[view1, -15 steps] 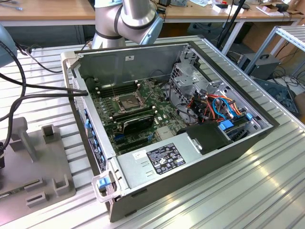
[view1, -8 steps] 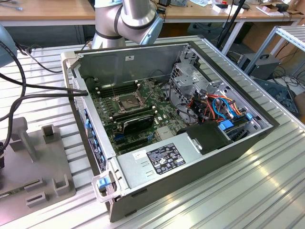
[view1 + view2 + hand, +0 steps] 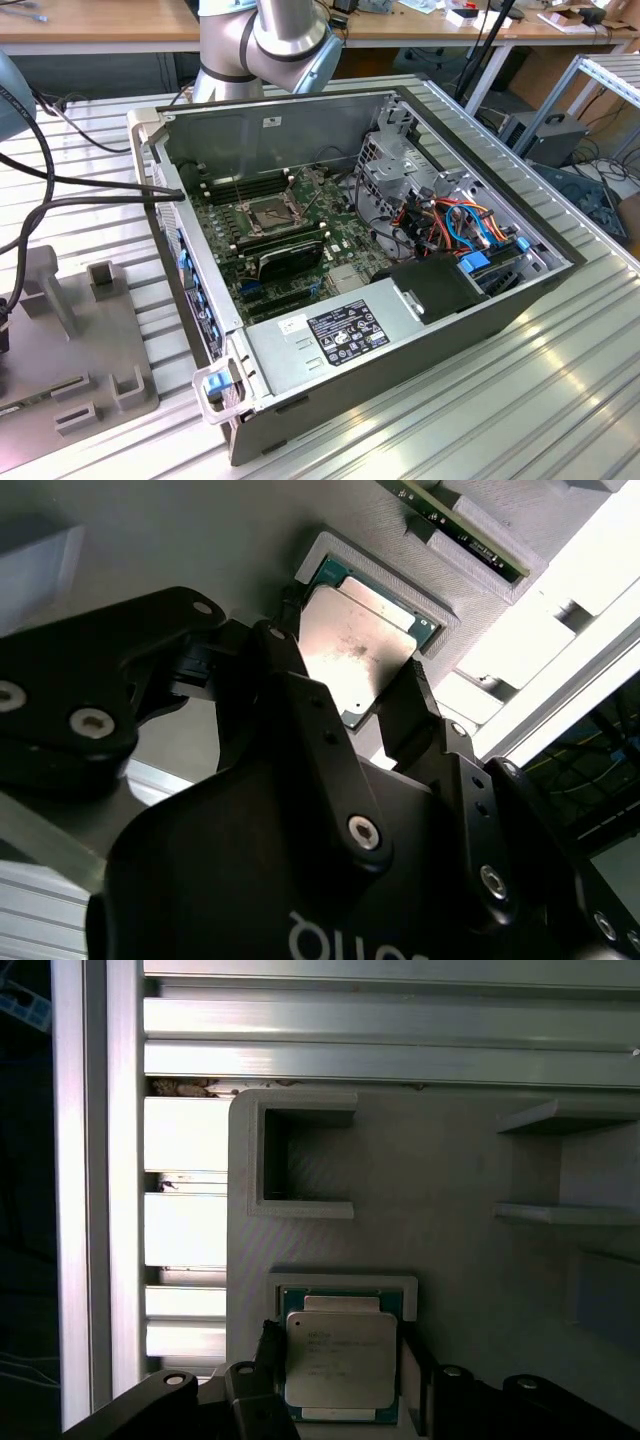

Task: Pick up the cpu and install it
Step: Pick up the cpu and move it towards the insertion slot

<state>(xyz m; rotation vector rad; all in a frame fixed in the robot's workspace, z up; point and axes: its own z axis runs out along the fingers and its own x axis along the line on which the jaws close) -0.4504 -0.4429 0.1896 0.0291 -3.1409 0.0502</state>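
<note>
The cpu, a small square chip with a dull silver top and a green rim, lies in a shallow framed recess of a grey holder plate. In both wrist views my gripper straddles it, one black finger against each of two opposite edges, shut on it. The second wrist view shows the cpu level in its recess between the fingers. In the exterior view the open computer case holds the green motherboard, with its dark metal-framed socket uncovered.
The grey holder plate lies on the ribbed aluminium table at the exterior view's left, with raised blocks and slots on it. Black cables run across there. The arm's base stands behind the case. Case walls, a drive cage and a power supply surround the motherboard.
</note>
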